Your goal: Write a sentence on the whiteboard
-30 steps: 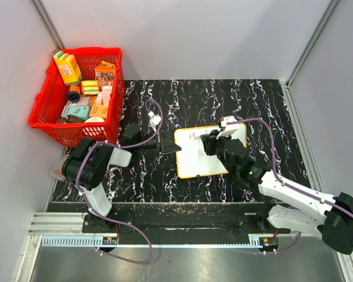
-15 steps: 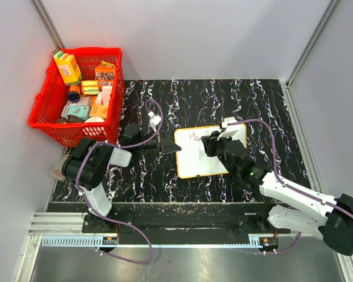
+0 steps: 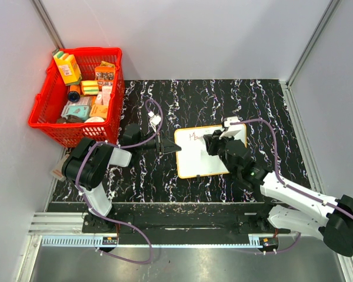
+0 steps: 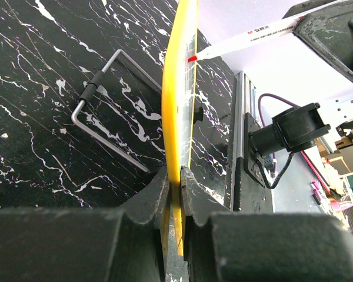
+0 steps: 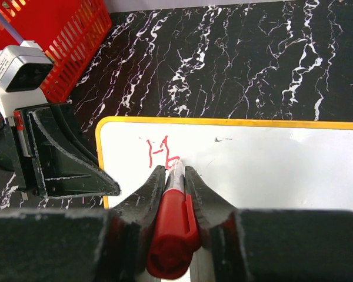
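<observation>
Your black marbled table [image 3: 253, 106] fills the middle of the top view. The red basket [image 3: 47, 126] sits at its far left corner, full of small boxes and packets, close beside your left arm.

The whiteboard [image 3: 197, 161] is held up at a slant near the middle of the table, between your two arms, with its yellow rim partly hidden by your right arm. Most of its face is blank.

Your left arm reaches in from the left, and the left gripper [image 3: 167, 147] is at the board's left edge. In the left wrist view its fingers are pressed together on the rim [image 4: 177, 106], with the gripper [image 4: 174, 176] pinching the board edge-on. A bent wire stand [image 4: 106, 111] shows on the table side of the board. I cannot tell if it touches the table.

Your right arm comes in from the near right, and the right gripper [image 3: 210, 144] is over the far left part of the board. In the right wrist view the gripper [image 5: 175, 176] is clamped on a marker [image 5: 172, 229] with a red cap end and a pale barrel. The marker points down and away, and its tip is touching the board [image 5: 270, 170].

The sentence [image 5: 160, 154] is only a few red strokes so far, like an "H" plus a short squiggle. It sits near the board's far left corner, and the marker tip is just right of the strokes. From the top it reads as a small red mark [image 3: 194, 137].
</observation>
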Controlling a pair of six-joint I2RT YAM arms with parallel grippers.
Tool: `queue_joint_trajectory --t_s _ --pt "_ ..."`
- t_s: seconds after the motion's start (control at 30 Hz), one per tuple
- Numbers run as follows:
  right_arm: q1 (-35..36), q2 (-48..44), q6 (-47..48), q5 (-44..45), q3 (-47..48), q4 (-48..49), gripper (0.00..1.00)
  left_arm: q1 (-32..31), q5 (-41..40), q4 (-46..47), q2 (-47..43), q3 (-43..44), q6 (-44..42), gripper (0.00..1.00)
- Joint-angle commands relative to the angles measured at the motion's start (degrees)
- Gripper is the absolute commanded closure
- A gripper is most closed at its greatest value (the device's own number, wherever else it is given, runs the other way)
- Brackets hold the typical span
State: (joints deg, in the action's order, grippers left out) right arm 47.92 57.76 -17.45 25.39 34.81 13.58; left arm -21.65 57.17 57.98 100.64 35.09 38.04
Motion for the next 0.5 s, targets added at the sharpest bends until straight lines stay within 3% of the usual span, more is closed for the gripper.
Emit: queue_joint_trajectory --t_s 0.0,0.47 --pt "-0.8 -1.4 -0.4 2.7 0.8 1.1 1.0 -0.4 1.0 5.6 -0.2 0.0 -2.1 1.0" --pt "-0.8 -1.2 -0.4 -0.1 0.9 0.1 1.0 -0.3 0.9 5.7 -0.2 -0.1 -2.1 1.0"
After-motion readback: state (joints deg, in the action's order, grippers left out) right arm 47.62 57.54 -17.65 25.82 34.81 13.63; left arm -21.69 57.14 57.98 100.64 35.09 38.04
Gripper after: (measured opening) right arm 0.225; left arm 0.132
